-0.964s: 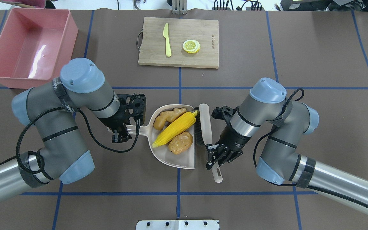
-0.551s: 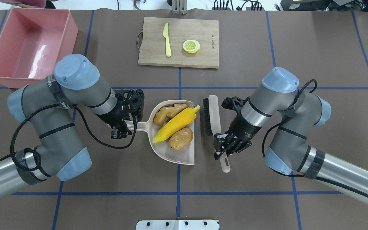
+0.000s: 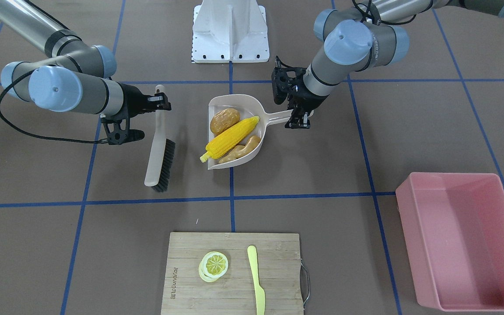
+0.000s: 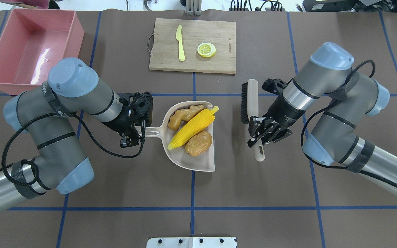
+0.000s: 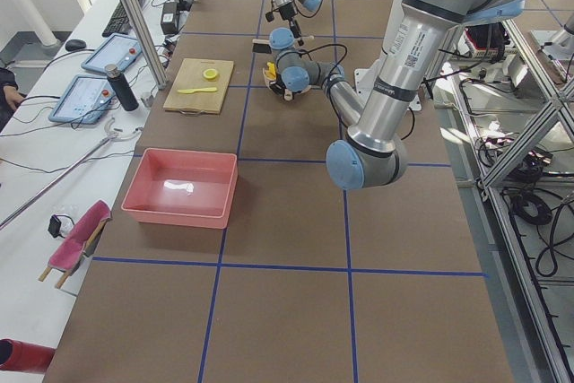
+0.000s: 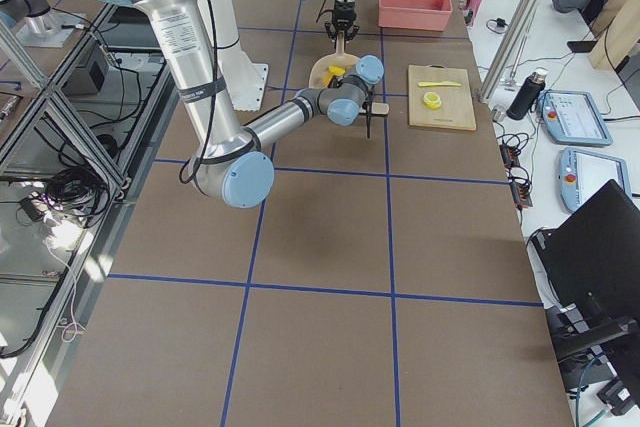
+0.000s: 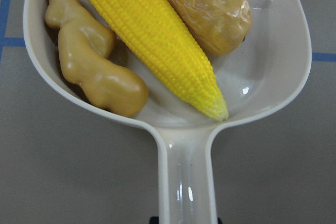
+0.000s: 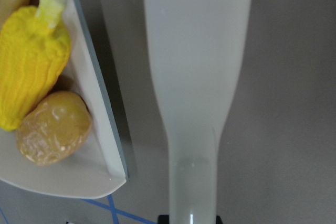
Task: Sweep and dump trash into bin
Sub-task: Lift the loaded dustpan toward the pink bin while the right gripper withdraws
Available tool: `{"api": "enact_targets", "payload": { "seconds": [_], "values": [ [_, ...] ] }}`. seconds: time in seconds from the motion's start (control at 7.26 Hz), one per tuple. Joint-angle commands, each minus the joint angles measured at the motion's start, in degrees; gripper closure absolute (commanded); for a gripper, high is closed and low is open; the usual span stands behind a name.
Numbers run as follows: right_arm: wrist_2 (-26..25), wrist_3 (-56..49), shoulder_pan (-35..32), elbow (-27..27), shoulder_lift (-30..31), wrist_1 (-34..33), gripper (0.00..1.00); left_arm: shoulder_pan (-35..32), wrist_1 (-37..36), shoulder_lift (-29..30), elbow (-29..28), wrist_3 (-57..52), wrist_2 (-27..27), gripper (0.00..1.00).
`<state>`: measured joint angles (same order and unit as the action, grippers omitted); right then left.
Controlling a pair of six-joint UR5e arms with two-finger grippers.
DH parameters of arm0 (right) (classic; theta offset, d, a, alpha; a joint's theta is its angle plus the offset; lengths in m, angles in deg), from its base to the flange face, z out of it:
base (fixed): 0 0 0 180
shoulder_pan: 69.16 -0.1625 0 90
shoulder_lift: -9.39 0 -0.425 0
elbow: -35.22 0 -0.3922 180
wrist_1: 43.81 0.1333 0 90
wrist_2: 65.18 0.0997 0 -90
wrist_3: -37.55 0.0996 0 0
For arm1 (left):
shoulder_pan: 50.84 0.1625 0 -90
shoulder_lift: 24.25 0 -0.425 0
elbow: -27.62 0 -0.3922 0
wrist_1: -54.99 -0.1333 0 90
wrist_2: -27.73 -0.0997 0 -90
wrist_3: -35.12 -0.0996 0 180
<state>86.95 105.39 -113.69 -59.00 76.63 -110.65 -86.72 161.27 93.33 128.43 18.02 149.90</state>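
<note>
The trash lies together in a beige dustpan [image 4: 191, 163] at the table's middle: a yellow corn cob [image 4: 193, 128], a brownish potato-like lump [image 4: 199, 143] and a tan ginger root [image 4: 181, 115]. My left gripper [image 4: 134, 132] is shut on the dustpan's handle [image 7: 186, 182], on the pan's left. My right gripper [image 4: 258, 136] is shut on the handle of a beige brush [image 4: 250, 100] with black bristles. The brush is held apart from the pan, to its right. The pink bin [image 4: 75, 41] stands empty at the far left corner.
A wooden cutting board [image 4: 219, 62] lies at the far middle with a pale yellow knife [image 4: 180, 43] and a lemon slice [image 4: 206, 50] on it. The robot's white base plate [image 4: 191, 242] is at the near edge. Blue tape lines cross the brown table.
My right gripper has carried the brush to the right and farther back, away from the dustpan's open edge. My left gripper has shifted the loaded dustpan slightly toward the table's far side.
</note>
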Motion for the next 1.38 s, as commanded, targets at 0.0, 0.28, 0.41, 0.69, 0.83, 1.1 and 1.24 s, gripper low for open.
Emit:
{"api": "enact_targets", "payload": {
  "seconds": [0.0, 0.28, 0.41, 0.69, 0.83, 1.1, 1.24],
  "values": [
    [-0.4, 0.0, -6.6, -4.1, 0.7, -9.6, 1.0, -0.1, 8.7, -1.2, 0.0, 7.6, 0.0, 1.0],
    [-0.9, -4.2, -14.5, -5.1, 6.3, -10.0, 1.0, -0.3, 17.3, -2.3, 0.0, 17.0, 0.0, 1.0],
    [-1.0, -11.5, -17.2, -5.1, 9.0, -10.2, 1.0, -2.0, 18.9, -2.0, 0.6, 19.5, -0.1, 1.0],
    [-3.1, -27.6, -20.9, -5.0, 14.5, -10.5, 1.0, -8.0, 18.1, -4.7, 5.1, 19.7, 0.4, 1.0],
    [-4.1, -32.8, -21.6, -5.1, 16.6, -10.9, 1.0, -11.7, 18.1, -5.7, 6.9, 19.7, 1.0, 1.0],
    [-8.2, -40.4, -22.1, -5.2, 19.5, -12.1, 1.0, -20.9, 14.9, -9.7, 11.6, 19.3, 4.2, 1.0],
    [-11.1, -47.4, -22.9, -6.8, 20.5, -15.8, 1.0, -24.0, 13.0, -11.2, 12.3, 19.0, 7.2, 1.0]
  ]
}}
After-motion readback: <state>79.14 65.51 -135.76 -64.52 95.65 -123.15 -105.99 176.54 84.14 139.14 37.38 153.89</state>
